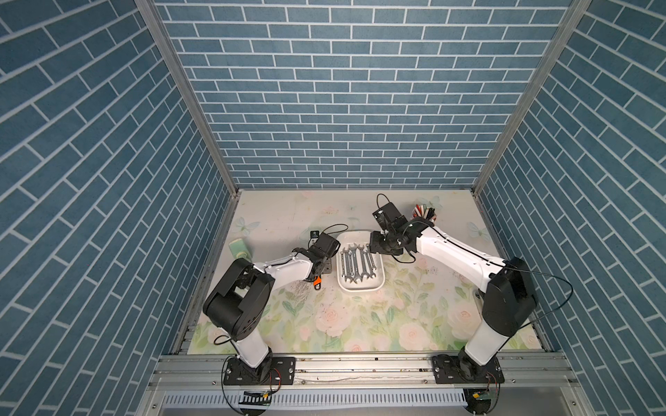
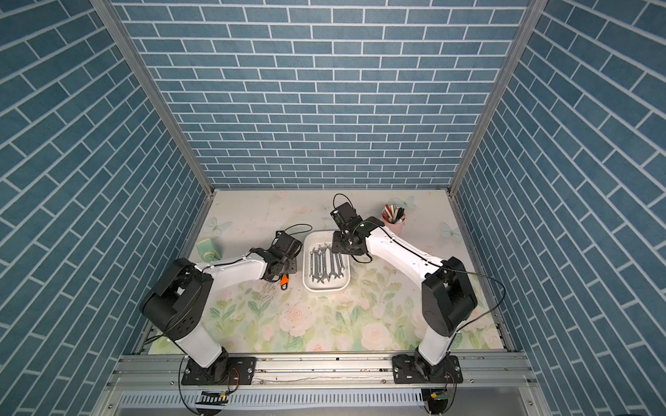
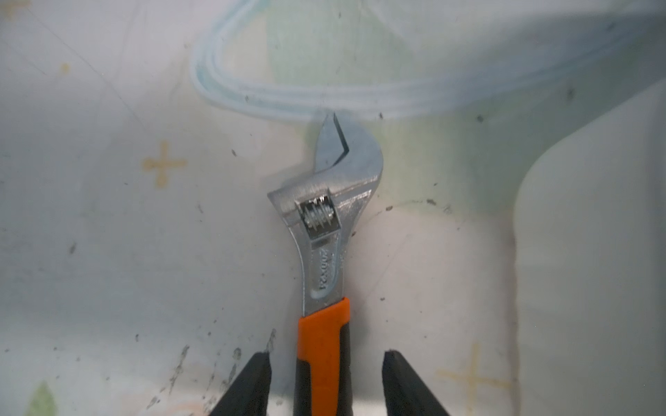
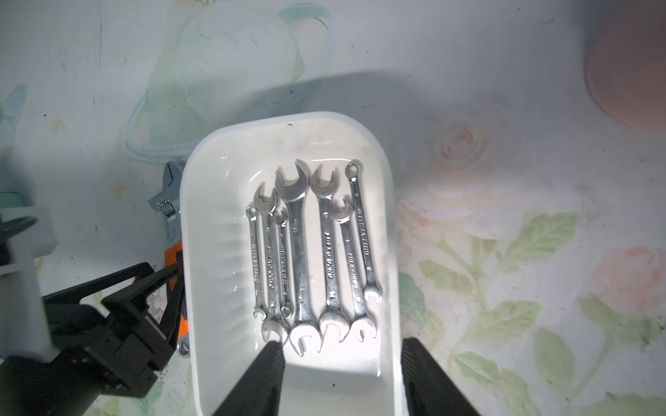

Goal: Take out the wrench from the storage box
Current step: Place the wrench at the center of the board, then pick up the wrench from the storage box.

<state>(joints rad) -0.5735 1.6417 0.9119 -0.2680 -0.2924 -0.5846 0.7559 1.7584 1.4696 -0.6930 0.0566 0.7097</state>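
Left wrist view has the left pincer (image 3: 326,360) open. One black finger (image 3: 252,381) stands on each side of the orange-and-black handle of an adjustable wrench (image 3: 326,223), and a strip of table shows on both sides, so neither finger touches the handle. The wrench lies flat on the floral table cover (image 3: 108,252), outside the storage box (image 3: 594,252). Its steel head points straight ahead of the fingertips, with the wrench's own jaws nearly shut. The box's white wall runs alongside this pincer, near the wrench but apart from it.

From the right wrist view, the right pincer (image 4: 340,342) is also open and holds nothing. One finger is over the box floor and the other over the edge of its long wall; whether either finger touches the plastic cannot be told. Just ahead of its fingertips, seven small steel spanners (image 4: 299,252) lie side by side, lengthwise, on the box floor.

In both top views the pink cup (image 2: 394,224) of pens (image 2: 393,213) stands behind the right pincer's wrist, away from the box. A pale green container (image 1: 240,248) sits well apart from the left pincer, on the side away from the box.
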